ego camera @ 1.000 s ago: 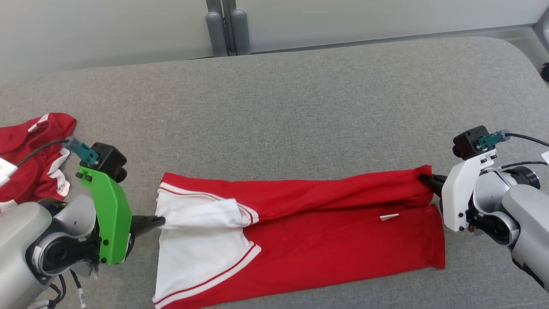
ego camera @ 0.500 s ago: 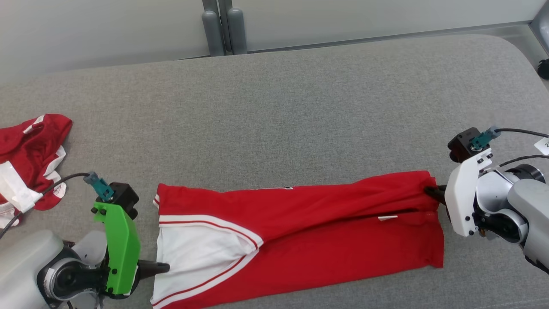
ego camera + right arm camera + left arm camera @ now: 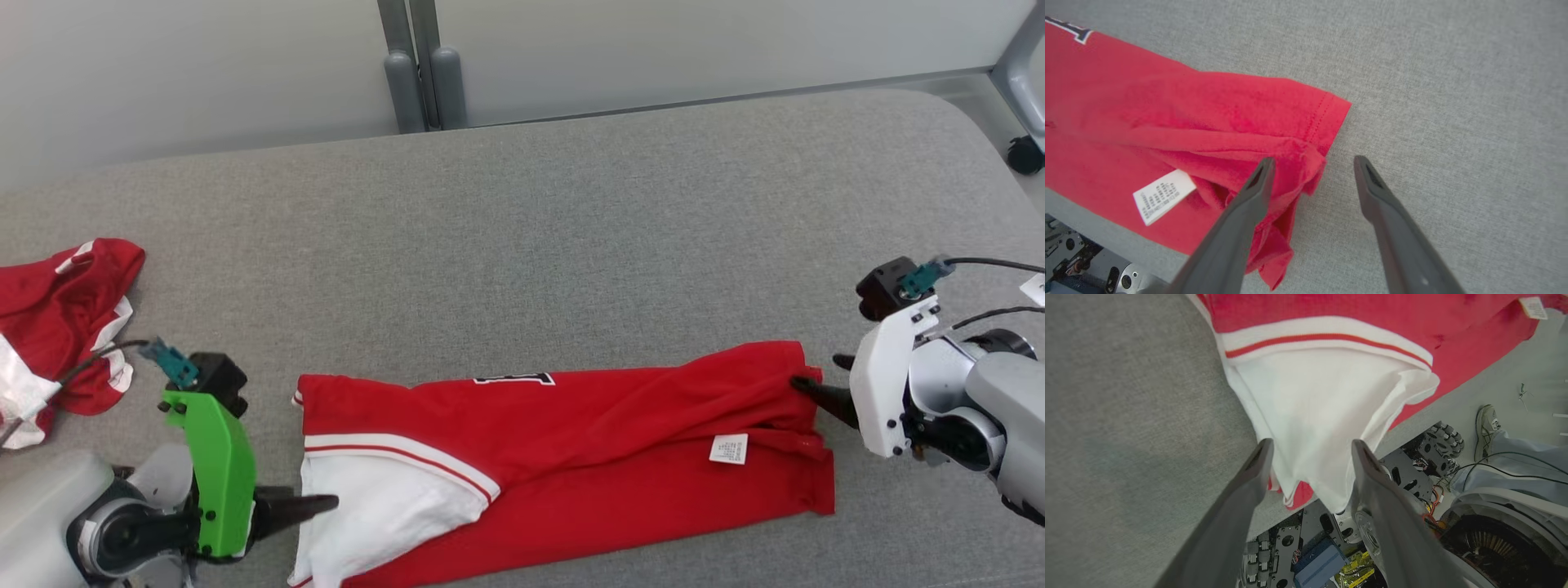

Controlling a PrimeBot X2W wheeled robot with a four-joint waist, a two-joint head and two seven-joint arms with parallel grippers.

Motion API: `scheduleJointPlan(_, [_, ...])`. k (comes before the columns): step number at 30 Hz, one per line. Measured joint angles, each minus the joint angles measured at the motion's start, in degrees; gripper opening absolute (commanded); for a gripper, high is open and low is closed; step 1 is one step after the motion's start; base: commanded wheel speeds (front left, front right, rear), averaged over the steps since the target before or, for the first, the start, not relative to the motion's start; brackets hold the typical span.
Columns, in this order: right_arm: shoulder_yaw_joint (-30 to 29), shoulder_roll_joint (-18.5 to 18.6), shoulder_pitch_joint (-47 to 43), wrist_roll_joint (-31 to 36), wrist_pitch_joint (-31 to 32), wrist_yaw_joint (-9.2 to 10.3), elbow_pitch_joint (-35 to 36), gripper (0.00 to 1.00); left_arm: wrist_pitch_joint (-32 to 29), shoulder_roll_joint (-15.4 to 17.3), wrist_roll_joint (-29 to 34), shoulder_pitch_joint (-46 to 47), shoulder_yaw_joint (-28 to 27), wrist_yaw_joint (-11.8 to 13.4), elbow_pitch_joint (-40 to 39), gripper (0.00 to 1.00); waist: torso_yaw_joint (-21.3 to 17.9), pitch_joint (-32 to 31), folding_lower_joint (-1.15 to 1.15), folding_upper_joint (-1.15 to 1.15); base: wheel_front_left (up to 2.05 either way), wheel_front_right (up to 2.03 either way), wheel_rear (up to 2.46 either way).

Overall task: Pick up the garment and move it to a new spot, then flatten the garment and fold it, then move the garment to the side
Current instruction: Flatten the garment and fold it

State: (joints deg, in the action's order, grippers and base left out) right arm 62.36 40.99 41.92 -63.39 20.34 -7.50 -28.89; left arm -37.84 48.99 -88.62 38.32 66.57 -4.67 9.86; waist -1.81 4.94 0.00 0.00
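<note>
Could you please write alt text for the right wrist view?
The open right hand sits at the hemmed end of a red garment lying on a grey surface, one finger overlapping the cloth. A white label lies on the garment.

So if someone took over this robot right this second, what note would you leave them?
Left gripper: open, at the white sleeve end of the red jersey, gripping nothing.
Right gripper: open, one finger over the jersey's hem corner, gripping nothing.
Jersey: a long strip along the near edge of the grey cushion, white end overhanging it. A second red garment is bunched at far left.
Done: looks flattened and folded once lengthwise.
Left: probably fold it shorter, then move it aside.
</note>
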Motion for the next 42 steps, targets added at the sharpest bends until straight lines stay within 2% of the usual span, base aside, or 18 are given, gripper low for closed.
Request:
scheduleJointPlan(5, [-4.31,0.36,0.42,-3.90,-5.76,0.01,0.93,1.00,5.71,1.57,1.22,1.06,-3.20,-0.66,-2.40,1.00,0.17,-1.58,0.00,0.00,0.00,0.00,0.00])
scheduleJointPlan(9, [-9.37,-0.25,-0.27,-5.12,-15.08,0.01,2.82,1.00,15.19,3.19,4.59,1.04,-6.56,-0.22,-4.89,1.00,0.25,-2.98,0.00,0.00,0.00,0.00,0.00])
scheduleJointPlan(11, [-11.74,-0.86,-0.96,-4.67,-20.74,0.01,3.32,1.00,21.47,3.63,7.31,0.80,-8.46,1.22,-5.60,1.00,0.28,-3.57,0.00,0.00,0.00,0.00,0.00])
scheduleJointPlan(16, [-17.08,-3.53,-4.54,-0.38,-32.31,0.01,2.41,1.00,38.16,3.13,12.93,-3.59,-11.77,7.19,-7.47,1.00,0.50,-4.41,0.00,0.00,0.00,0.00,0.00])
scheduleJointPlan(20, [-22.94,-6.65,-8.07,4.04,-34.90,0.01,0.52,1.00,48.82,2.54,17.82,-7.18,-13.05,12.06,-7.42,1.00,0.94,-4.55,0.00,0.00,0.00,0.00,0.00])
scheduleJointPlan(23, [-30.11,-9.33,-11.34,8.72,-35.28,0.01,0.49,1.00,52.17,1.40,20.23,-10.22,-15.47,15.97,-7.30,1.00,1.32,-4.71,0.00,0.00,0.00,0.00,0.00])
scheduleJointPlan(26, [-36.96,-11.74,-15.75,15.80,-35.39,0.01,2.74,1.00,52.64,-1.07,22.76,-14.01,-19.75,18.58,-8.33,1.00,1.73,-4.80,0.00,0.00,0.00,0.00,0.00])
scheduleJointPlan(27, [-40.35,-13.55,-18.58,18.16,-35.39,0.01,3.86,1.00,52.75,-2.96,26.07,-16.07,-23.68,20.16,-9.36,1.00,1.94,-4.82,0.00,0.00,0.00,0.00,0.00])
scheduleJointPlan(31, [-47.48,-18.86,-26.46,23.57,-35.39,0.01,7.54,1.00,52.88,-8.68,34.89,-24.62,-32.77,22.20,-11.65,1.00,2.02,-4.93,0.00,0.00,0.00,0.00,0.00])
scheduleJointPlan(35, [-53.83,-22.88,-32.69,27.36,-35.40,0.02,10.17,1.00,52.89,-15.07,43.84,-31.60,-39.43,21.02,-12.84,1.00,2.13,-4.76,0.00,0.00,0.00,0.00,0.00])
scheduleJointPlan(38, [-55.65,-25.15,-35.62,30.58,-35.39,0.01,11.02,1.00,52.89,-19.61,49.41,-35.19,-44.18,19.76,-13.00,1.00,1.96,-4.22,0.00,0.00,0.00,0.00,0.00])
scheduleJointPlan(42, [-57.43,-26.24,-36.51,33.16,-34.26,0.01,11.47,1.00,52.89,-24.38,53.57,-37.89,-48.21,17.74,-11.92,1.00,1.59,-3.55,0.00,0.00,0.00,0.00,0.00])
